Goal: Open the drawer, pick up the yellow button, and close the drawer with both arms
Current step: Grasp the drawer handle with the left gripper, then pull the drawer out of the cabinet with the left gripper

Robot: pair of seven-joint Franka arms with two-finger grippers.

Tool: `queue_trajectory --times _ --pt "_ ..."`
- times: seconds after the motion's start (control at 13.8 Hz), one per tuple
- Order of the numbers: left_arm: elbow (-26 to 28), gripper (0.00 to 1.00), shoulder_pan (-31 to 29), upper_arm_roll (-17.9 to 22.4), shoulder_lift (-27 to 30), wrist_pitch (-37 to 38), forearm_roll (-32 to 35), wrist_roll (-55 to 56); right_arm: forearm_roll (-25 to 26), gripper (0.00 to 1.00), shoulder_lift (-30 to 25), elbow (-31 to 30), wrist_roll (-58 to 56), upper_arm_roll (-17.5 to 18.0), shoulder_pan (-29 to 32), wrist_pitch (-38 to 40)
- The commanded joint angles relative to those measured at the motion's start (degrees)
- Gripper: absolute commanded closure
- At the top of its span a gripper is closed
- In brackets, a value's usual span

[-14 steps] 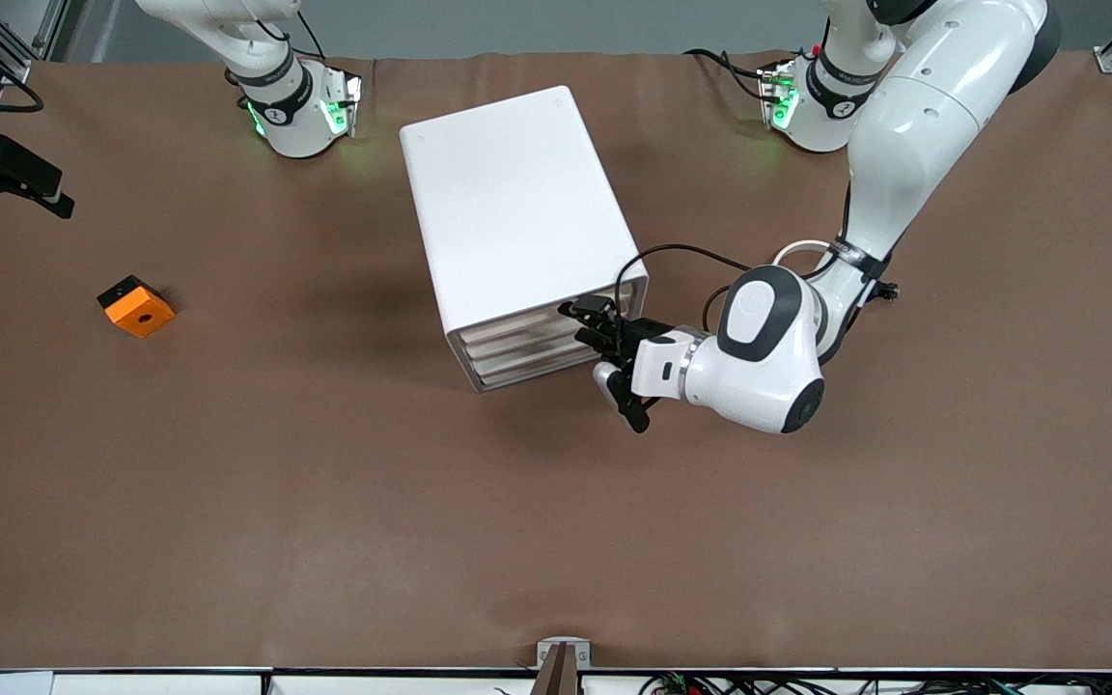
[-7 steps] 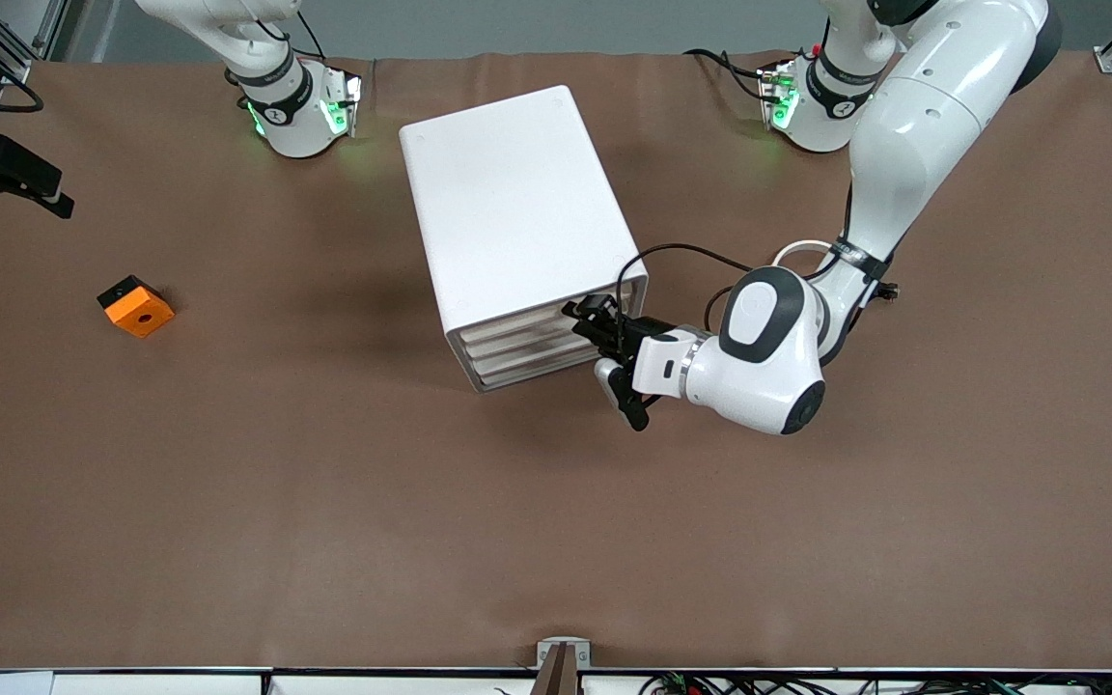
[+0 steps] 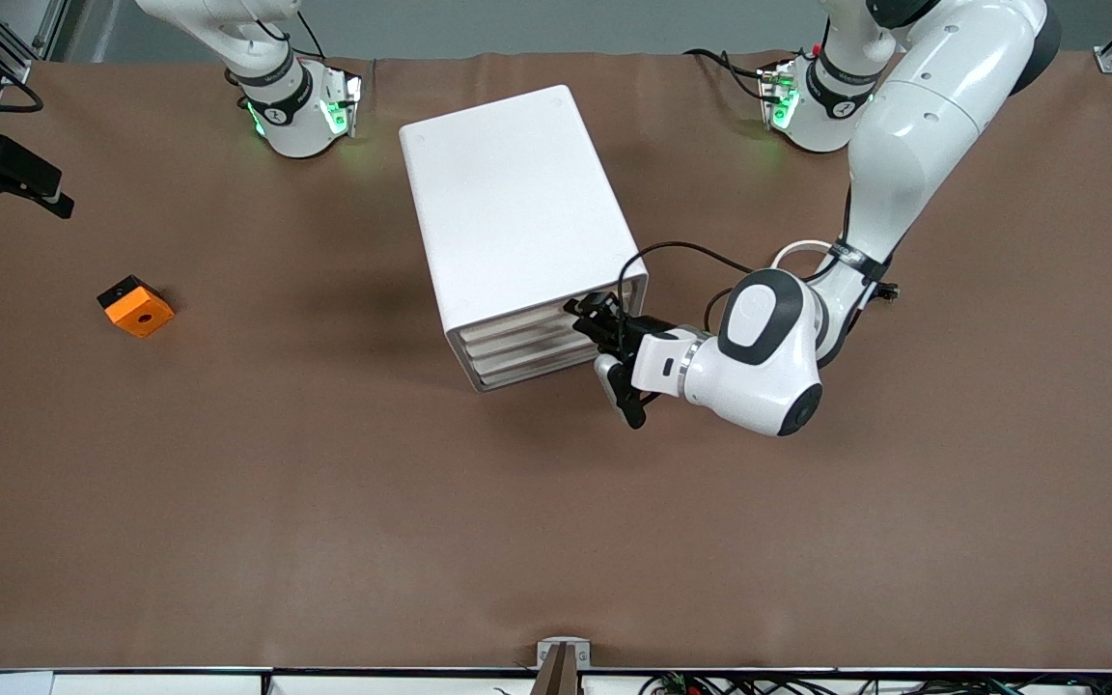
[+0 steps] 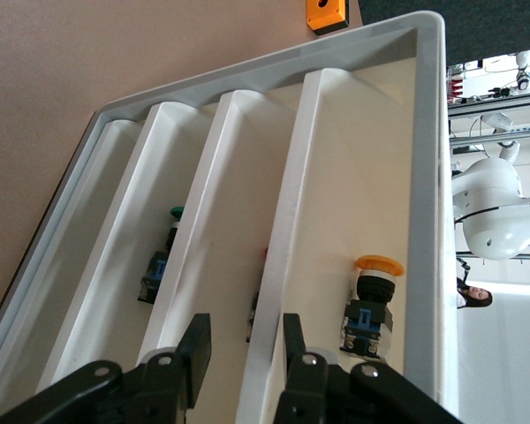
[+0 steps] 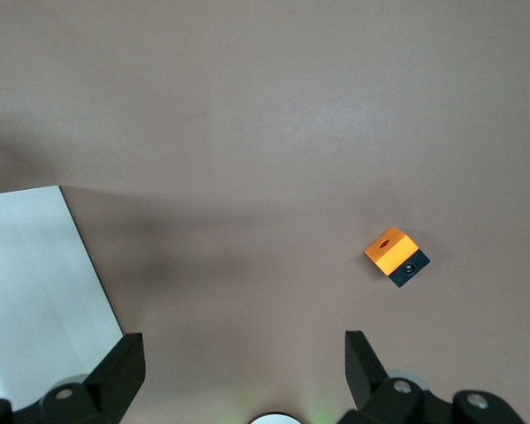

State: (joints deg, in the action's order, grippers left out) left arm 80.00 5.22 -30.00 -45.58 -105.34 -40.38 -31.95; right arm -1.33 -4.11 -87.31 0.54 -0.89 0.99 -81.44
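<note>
The white cabinet [image 3: 517,203] stands mid-table, its front open on four slanted drawers. The cabinet front [image 3: 515,324] fills most of the left wrist view [image 4: 353,203]. In the top drawer I see the button [image 4: 371,305], with its orange cap and dark blue-black body. My left gripper [image 3: 582,324] is at the cabinet front, toward the left arm's end. It is open [image 4: 243,346], and its fingers [image 4: 194,349] straddle the white ridge along the top drawer's lower edge without clamping it. My right gripper [image 5: 243,371] is open and empty, high over the table.
An orange square block with a centre hole [image 3: 136,306] lies toward the right arm's end of the table; it also shows in the right wrist view [image 5: 396,256]. The two middle drawers hold small dark parts [image 4: 159,269]. A cabinet corner [image 5: 35,283] shows below the right gripper.
My left gripper has hardly moved, but its fingers have drawn closer together. The drawers, the block and the right arm have not moved.
</note>
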Motion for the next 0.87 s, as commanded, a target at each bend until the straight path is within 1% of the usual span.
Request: queue_trajectory --times 0.0,0.07,0.22,0.29,0.73,0.8 --pt "-0.10 0.74 0.50 -0.24 0.23 2.68 -0.05 -0.83 -0.25 0.00 -1.07 -0.93 -0.28 -0.25 -0.03 -0.21" --pt "-0.19 0.78 0.41 -0.32 0.23 2.68 -0.05 -0.83 -0.25 0.00 -1.07 -0.93 -0.28 -0.16 -0.20 -0.04" --pt "-0.19 0.90 -0.03 -0.24 0.23 2.68 -0.05 -0.83 -0.25 0.00 -1.07 -0.93 -0.28 -0.08 -0.20 -0.04" --pt "-0.19 1.00 -0.21 -0.06 0.23 2.68 -0.14 -0.83 -0.25 0.00 -1.07 -0.93 -0.28 -0.07 -0.29 -0.12" --pt "-0.37 1.00 -2.05 0.12 0.23 2.51 -0.05 -1.01 -0.25 0.00 -1.07 -0.93 -0.28 -0.25 -0.03 0.14" --pt "-0.54 1.00 -2.23 0.73 0.23 2.42 -0.14 -1.01 -0.25 0.00 -1.07 -0.85 -0.28 -0.25 -0.03 0.14"
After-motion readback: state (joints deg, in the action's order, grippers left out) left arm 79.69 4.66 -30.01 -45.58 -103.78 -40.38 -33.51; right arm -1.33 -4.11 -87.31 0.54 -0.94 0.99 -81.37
